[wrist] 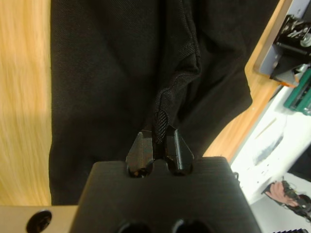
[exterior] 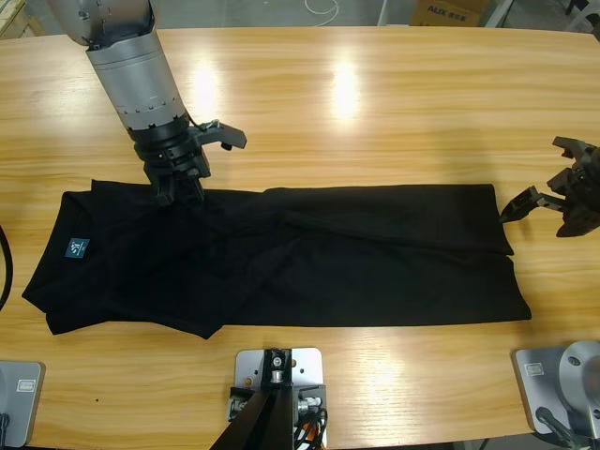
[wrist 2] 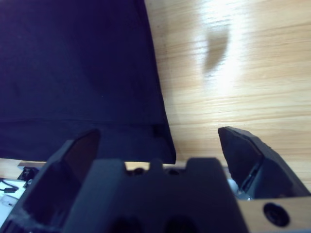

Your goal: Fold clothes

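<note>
The black pair of trousers is laid lengthwise along the middle of the wooden surface [exterior: 375, 103], nearer its front edge than its back edge, with the waist end and the teal label [exterior: 76, 247] toward the left end of the surface and the hem toward the right end. The pair of trousers is seen as a long, fairly narrow band, so one leg appears to have been laid over the other already, though the layers near the waist end are rumpled and a diagonal crease is visible across the middle. The left gripper [exterior: 178, 192] is held a little above the table at the back edge of the trousers close to the waist end, and in the left wrist view the left gripper [wrist: 159, 145] is clenched on a bunched ridge of the black fabric. The right gripper [exterior: 548, 202] is held just off the hem end of the trousers, near the right end of the surface; in the right wrist view its jaws are spread wide and nothing is held between them, with the hem corner lying just beside them. The task is judged to be partly done: the crosswise folds that bring waist and hem together are not yet made, and the wrinkles are not yet smoothed.
</note>
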Controlling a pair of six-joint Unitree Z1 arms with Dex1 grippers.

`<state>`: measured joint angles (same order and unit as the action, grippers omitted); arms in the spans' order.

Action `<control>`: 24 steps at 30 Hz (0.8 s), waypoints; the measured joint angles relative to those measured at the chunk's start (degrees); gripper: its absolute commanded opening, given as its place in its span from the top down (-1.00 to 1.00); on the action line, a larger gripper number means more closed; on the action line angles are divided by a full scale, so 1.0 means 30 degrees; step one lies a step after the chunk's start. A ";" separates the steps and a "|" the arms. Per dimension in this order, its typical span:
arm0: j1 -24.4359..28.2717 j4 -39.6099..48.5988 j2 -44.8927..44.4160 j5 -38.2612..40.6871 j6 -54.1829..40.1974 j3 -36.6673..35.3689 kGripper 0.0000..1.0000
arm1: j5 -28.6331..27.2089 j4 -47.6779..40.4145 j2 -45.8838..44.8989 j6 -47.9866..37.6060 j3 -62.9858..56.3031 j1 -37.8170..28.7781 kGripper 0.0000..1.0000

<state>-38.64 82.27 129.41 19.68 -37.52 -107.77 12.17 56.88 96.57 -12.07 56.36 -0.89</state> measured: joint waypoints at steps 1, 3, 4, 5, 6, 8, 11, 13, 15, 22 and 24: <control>0.0000 0.0025 0.0000 0.0000 -0.0049 -0.0010 1.00 | 0.0000 0.0000 0.0022 0.0000 0.0000 -0.0004 -1.00; 0.0000 0.0095 0.0003 -0.0001 -0.0069 -0.0159 1.00 | 0.0000 0.0000 0.0047 0.0000 0.0000 -0.0015 -1.00; 0.0000 0.0137 0.0010 -0.0003 -0.0069 -0.0357 1.00 | 0.0000 0.0000 0.0049 0.0000 0.0000 -0.0028 -1.00; 0.0000 0.0173 0.0037 -0.0017 -0.0068 -0.0611 1.00 | 0.0000 0.0000 0.0049 0.0000 0.0000 -0.0045 -1.00; 0.0000 0.0220 0.0092 -0.0061 -0.0058 -0.0850 1.00 | 0.0000 0.0000 0.0050 0.0000 0.0000 -0.0061 -1.00; 0.0016 0.0300 0.0285 -0.0137 0.0044 -0.1162 1.00 | 0.0000 0.0000 0.0052 0.0000 0.0000 -0.0077 -1.00; 0.0189 0.0351 0.0728 -0.0154 0.0248 -0.1556 1.00 | 0.0000 0.0000 0.0052 0.0000 0.0000 -0.0084 -1.00; 0.0418 0.0353 0.0966 -0.0154 0.0313 -0.1611 0.68 | 0.0000 0.0000 0.0052 0.0000 0.0000 -0.0113 -1.00; 0.0619 0.0353 0.1106 -0.0154 0.0341 -0.1614 -0.91 | 0.0000 0.0000 0.0053 0.0000 0.0000 -0.0157 -1.00; 0.1078 0.0353 0.1946 0.0626 0.0745 -0.1726 -0.99 | 0.0000 0.0000 0.0118 0.0000 0.0000 -0.0455 -1.00; 0.1257 0.0354 0.2030 0.1101 0.0970 -0.1726 -0.99 | 0.0000 0.0000 0.0115 0.0001 0.0000 -0.0687 -1.00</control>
<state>-34.87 83.34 135.50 22.98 -34.61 -112.94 12.17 56.88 96.91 -12.06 56.36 -2.96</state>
